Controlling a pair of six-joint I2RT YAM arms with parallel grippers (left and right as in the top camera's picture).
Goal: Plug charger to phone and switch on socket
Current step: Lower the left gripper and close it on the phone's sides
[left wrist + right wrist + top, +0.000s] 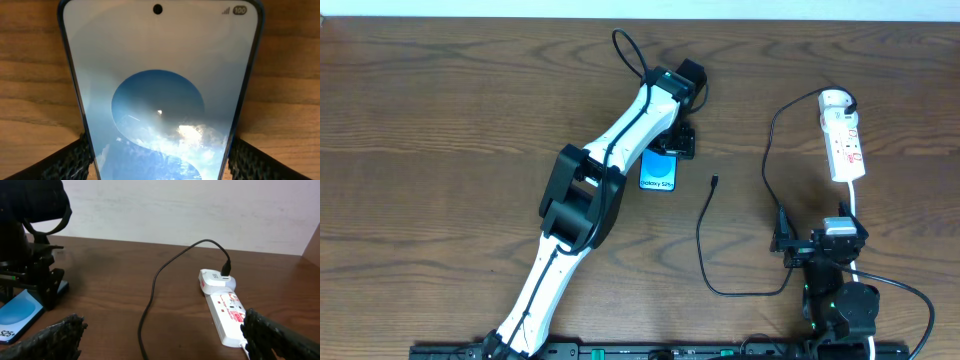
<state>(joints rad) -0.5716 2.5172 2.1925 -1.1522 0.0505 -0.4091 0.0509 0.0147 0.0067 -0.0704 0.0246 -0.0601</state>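
Observation:
The phone point(659, 172) lies face up on the wooden table, its screen blue and white point(157, 100). My left gripper point(667, 150) straddles it, and both black pads point(65, 162) press against its long edges. The charger point(701, 240) is a thin black cable that loops over the table. Its loose tip point(714, 181) rests just right of the phone, apart from it. The other end goes into a white adapter point(217, 279) on the socket point(844, 140), a white strip at the right. My right gripper point(818, 242) hovers open near the front, below the socket, holding nothing.
From the right wrist, the cable point(150, 295) runs across the wood between my open fingers point(55, 337), with the socket point(227, 312) to the right and the phone point(17, 317) at far left. The socket's white cord point(857, 205) trails toward the right arm's base.

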